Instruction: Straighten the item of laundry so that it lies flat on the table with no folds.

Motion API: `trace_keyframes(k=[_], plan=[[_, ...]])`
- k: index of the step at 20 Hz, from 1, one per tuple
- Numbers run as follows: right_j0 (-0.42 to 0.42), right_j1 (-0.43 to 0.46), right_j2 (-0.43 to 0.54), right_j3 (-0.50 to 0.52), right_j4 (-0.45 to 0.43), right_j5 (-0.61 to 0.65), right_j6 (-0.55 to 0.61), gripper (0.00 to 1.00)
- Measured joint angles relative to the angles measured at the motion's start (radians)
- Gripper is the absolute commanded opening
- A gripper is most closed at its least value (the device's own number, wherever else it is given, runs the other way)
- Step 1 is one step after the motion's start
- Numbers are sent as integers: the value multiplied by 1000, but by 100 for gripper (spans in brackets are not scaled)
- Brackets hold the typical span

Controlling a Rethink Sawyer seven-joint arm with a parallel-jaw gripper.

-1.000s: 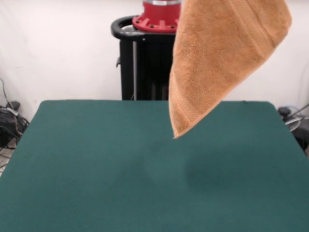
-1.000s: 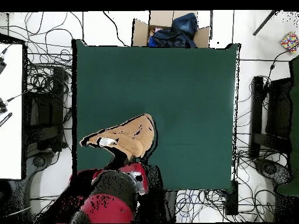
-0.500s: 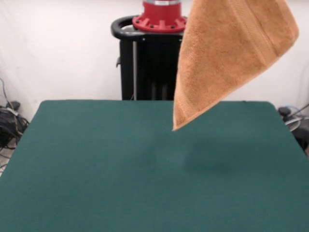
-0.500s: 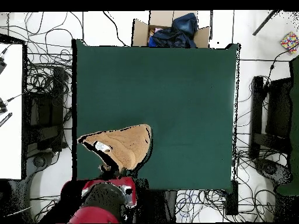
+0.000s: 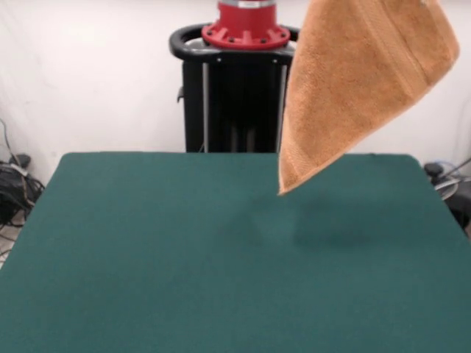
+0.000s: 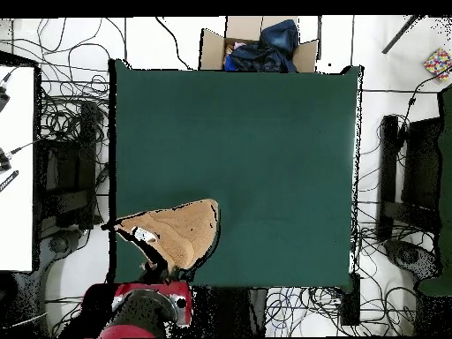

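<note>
Orange-tan terry: towel (image 5: pixel 360 81) hangs in the air, off the table (image 5: pixel 184 257), top running out of frame in front view.
Shape: tapers down to one pointed corner, lowest tip over the far right part of the green top, not touching it.
Surface: looped pile, woven band running diagonally across, hemmed edge down the left side.
Folds: draped, bunched toward the top, not flat.
Overhead: towel (image 6: pixel 177 232) sits over the table (image 6: pixel 265 159) corner nearest the robot base, small white label (image 6: pixel 146 235) showing near its edge.
Shadow: soft dark patch on the felt below the tip.
Arm: red and black arm (image 6: pixel 141 309) by that table edge.
Jaws: clamped on the towel.
Pedestal: black w/ red collar (image 5: pixel 246 33) behind table.
</note>
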Motion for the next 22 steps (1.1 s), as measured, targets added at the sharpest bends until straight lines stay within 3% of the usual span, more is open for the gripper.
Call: trace_keyframes(k=[22], plan=[[169, 2, -33, 2, -43, -18, 200, 0]])
